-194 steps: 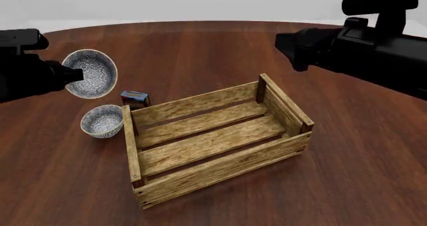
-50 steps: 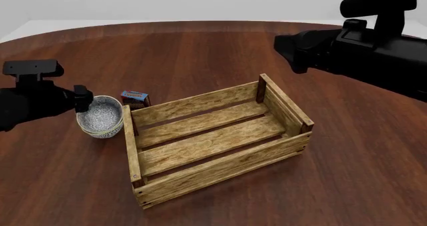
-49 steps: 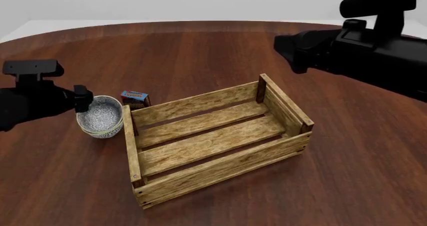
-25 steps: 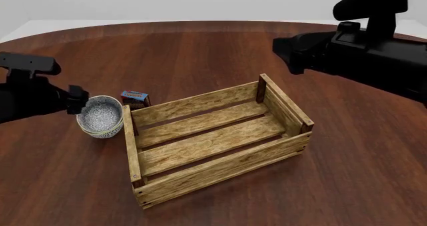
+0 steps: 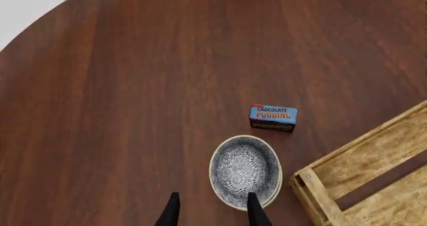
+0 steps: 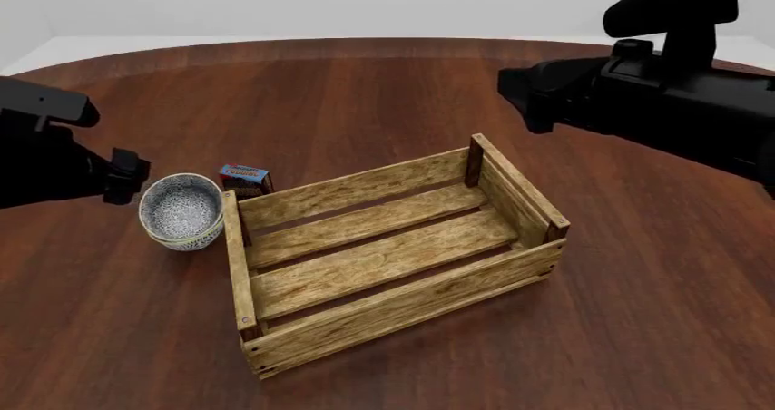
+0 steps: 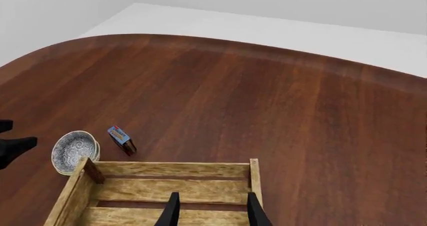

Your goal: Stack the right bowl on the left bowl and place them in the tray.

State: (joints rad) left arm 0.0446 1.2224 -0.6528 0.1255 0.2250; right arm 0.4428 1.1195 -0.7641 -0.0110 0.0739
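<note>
Dark wood desk (image 6: 363,83). Stacked bowls (image 6: 181,210) just left of tray (image 6: 387,256); left hand (image 5: 210,213) released beside them. I regrip the rim squarely before lifting.

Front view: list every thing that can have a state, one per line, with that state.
Stacked bowls: nested, upright, on the table beside the tray, not held.
Tray: empty, upright.
Pudding box: on the table beside the bowls and tray.
Left pincer: open, empty, clear of the bowls.
Right pincer: open, empty, above the tray.
</note>
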